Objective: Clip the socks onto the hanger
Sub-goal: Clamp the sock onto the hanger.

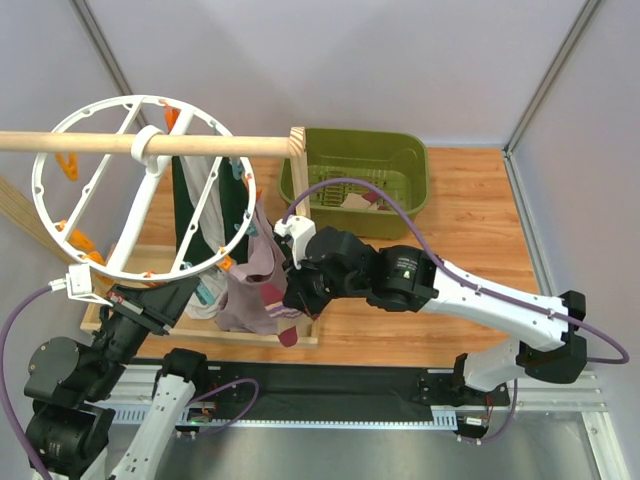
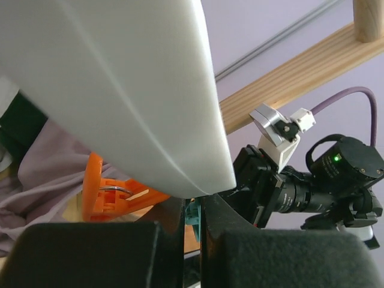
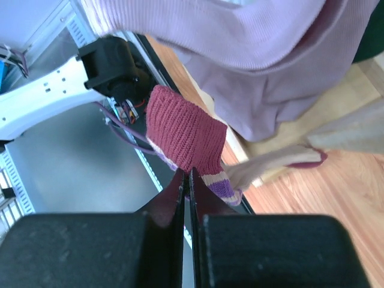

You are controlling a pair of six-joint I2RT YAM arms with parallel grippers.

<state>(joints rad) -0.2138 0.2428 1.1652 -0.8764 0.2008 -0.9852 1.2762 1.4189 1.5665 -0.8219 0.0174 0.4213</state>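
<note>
Sock (image 3: 186, 135) pinched tight in my right gripper (image 3: 187, 180), close by the hanger (image 2: 120, 78). My left gripper (image 2: 192, 207) clamps the hanger rim, right beside an orange clip (image 2: 105, 195).

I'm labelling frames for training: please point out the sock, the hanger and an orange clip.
sock (image 3: 183, 135): right wrist view, maroon knit end.
hanger (image 1: 148, 147): top external view, hook loop.
orange clip (image 2: 93, 180): left wrist view, clip body.

Enclosed by pale lilac-grey walls (image 1: 350, 60), braced with slim grey metal struts (image 1: 545, 80). Floored with an orange-brown wooden tabletop (image 1: 470, 210) — edged nearest by what looks like brushed grey steel sheet (image 1: 380, 455). Lit softly, evenly.
</note>
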